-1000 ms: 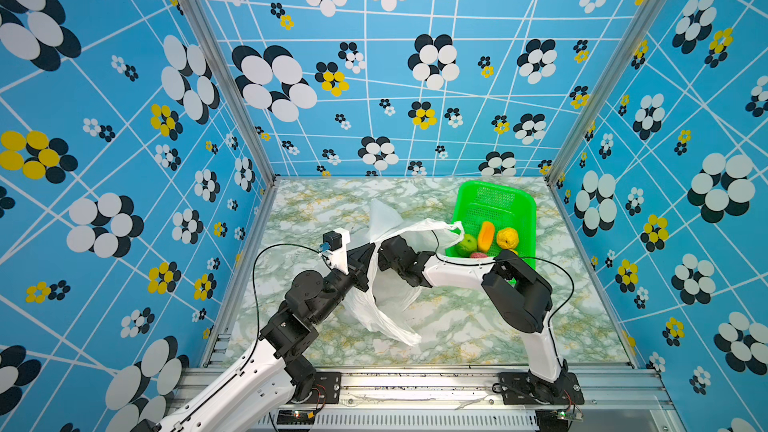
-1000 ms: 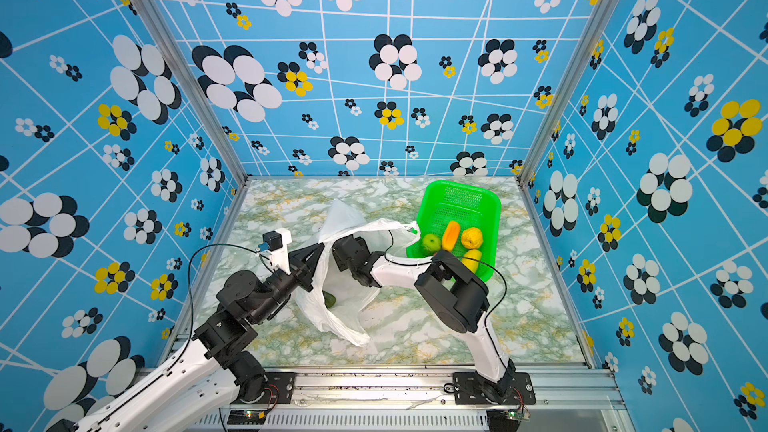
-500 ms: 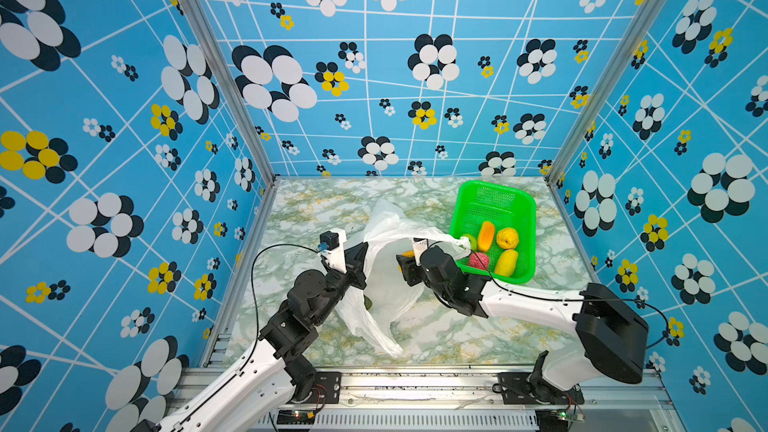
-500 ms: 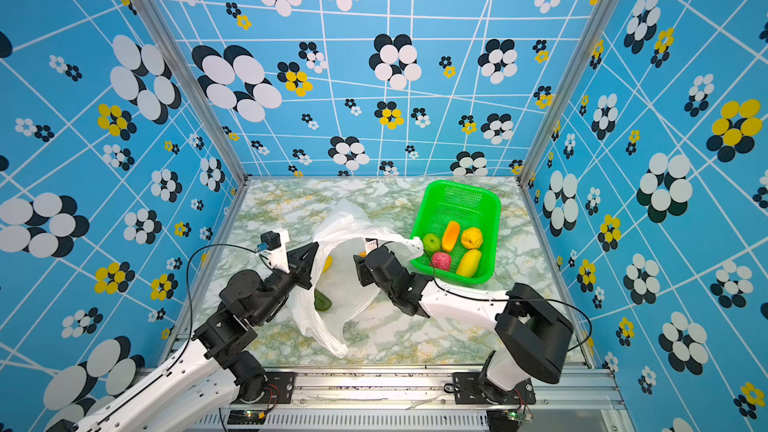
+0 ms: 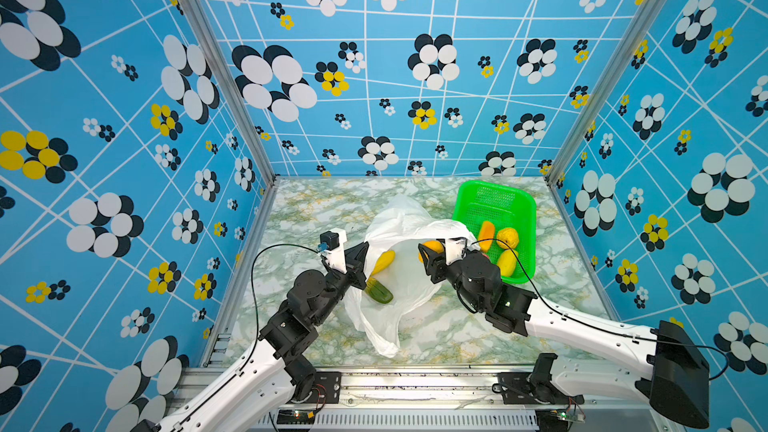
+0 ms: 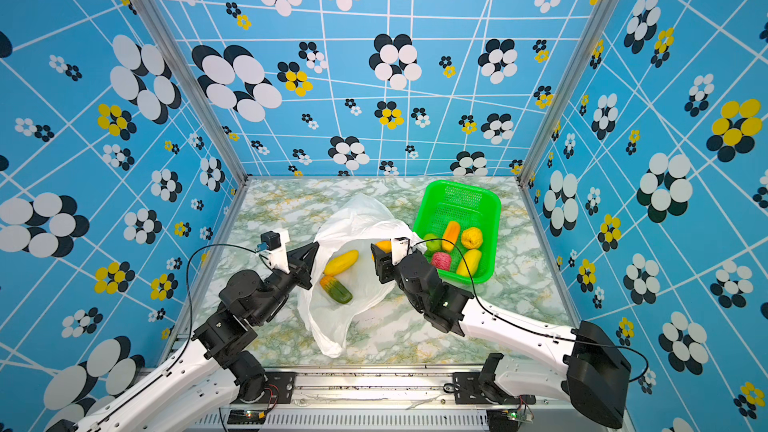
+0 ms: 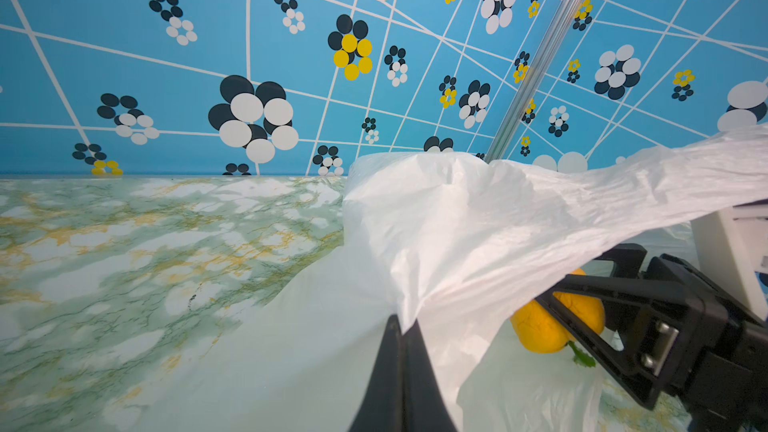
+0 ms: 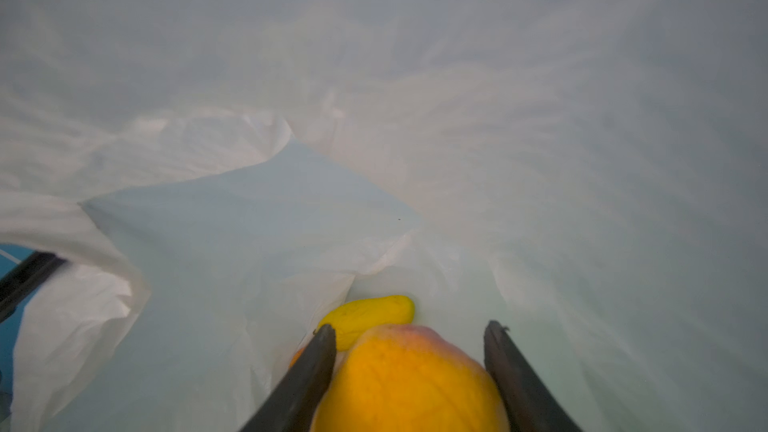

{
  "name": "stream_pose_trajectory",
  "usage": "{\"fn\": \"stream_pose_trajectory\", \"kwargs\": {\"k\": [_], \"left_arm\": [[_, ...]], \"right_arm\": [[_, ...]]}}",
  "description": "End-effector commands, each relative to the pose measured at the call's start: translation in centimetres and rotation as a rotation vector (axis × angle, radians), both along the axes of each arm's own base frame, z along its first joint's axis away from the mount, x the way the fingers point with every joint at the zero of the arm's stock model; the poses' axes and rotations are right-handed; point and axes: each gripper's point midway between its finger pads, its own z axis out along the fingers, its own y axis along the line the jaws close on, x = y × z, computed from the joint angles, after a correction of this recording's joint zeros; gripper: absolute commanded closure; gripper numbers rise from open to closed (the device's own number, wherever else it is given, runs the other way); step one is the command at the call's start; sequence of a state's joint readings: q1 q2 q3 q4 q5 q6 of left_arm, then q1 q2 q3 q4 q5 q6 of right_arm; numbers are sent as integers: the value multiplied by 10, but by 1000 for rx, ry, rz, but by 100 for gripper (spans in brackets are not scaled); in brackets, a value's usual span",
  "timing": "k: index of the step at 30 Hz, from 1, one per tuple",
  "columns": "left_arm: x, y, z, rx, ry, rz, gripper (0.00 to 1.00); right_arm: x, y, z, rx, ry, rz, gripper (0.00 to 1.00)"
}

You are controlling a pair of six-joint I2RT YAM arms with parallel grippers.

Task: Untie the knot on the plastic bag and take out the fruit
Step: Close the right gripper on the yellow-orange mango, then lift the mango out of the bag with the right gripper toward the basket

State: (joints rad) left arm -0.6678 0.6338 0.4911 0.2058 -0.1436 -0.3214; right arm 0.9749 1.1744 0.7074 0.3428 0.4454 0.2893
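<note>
The bag (image 5: 399,218) lies open in the middle of the table (image 5: 316,218). I see no knot on it. The left tool (image 5: 360,258) is pinched tight on the bag's edge at 9 o'clock and holds the mouth up. The right tool (image 8: 409,332) is inside the mouth, at 3 o'clock of the bag. Its jaws are half wide, one on each side of an orange fruit (image 8: 411,380), so it holds that fruit. The basket (image 5: 494,205) is just beside the bag, at about 2 o'clock from the right tool. The right arm is the nearer one. I think the fruit goes there next, up over the bag's edge. A yellow fruit (image 5: 383,261) and a green fruit (image 5: 379,290) lie in the bag near the left tool. The yellow one points from 7 to 1 o'clock.
</note>
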Motion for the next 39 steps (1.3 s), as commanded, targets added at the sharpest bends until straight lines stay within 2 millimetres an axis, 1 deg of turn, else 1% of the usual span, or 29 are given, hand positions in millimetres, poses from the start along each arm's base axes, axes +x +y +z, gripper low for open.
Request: {"fn": "stream_pose_trajectory", "kwargs": {"k": [1,4,6,7,8,10,13,15,17,20,23,25,26,28,29,31,34,36,39], "left_arm": [[1,7,8,-3,-18,30,100],[1,7,7,-1,-16,30,100],[1,6,7,2,-16,29,100],[1,6,7,0,-17,28,100],[1,7,8,-2,-18,30,100],[0,7,8,-3,-19,29,100],[1,7,7,-2,-16,30,100],[1,7,7,-3,-13,31,100],[1,6,7,-2,-14,29,100],[1,7,7,-2,-13,30,100],[1,7,8,-4,-16,33,100],[1,7,7,-4,-15,32,100],[1,7,8,-6,-15,32,100],[1,7,7,-4,-12,31,100],[1,6,7,-5,-13,30,100],[1,6,7,-5,-13,31,100],[2,6,6,-3,-12,32,100],[1,7,7,-5,-14,31,100],[1,7,8,-8,-16,29,100]], "right_arm": [[3,10,-8,35,25,11,67],[4,40,-46,24,131,73,68],[1,62,-65,3,179,114,71],[-2,72,-71,-9,190,140,72],[-7,80,-72,-18,185,161,73],[-20,95,-68,-39,156,204,73],[-42,107,-49,-36,94,264,73],[-53,107,-33,-22,38,291,73],[-59,99,-12,1,-17,294,73],[-58,68,19,25,-109,225,71],[-54,22,51,52,-209,94,71],[-46,-19,69,77,-251,-22,72],[-42,-37,73,83,-255,-65,72],[-33,-82,80,115,-263,-166,73],[-27,-107,80,126,-264,-247,73],[-19,-151,78,134,-265,-370,75],[-12,-203,70,169,-239,-547,76],[-6,-221,61,179,-208,-608,75],[10,-237,40,164,-126,-684,73]]}}
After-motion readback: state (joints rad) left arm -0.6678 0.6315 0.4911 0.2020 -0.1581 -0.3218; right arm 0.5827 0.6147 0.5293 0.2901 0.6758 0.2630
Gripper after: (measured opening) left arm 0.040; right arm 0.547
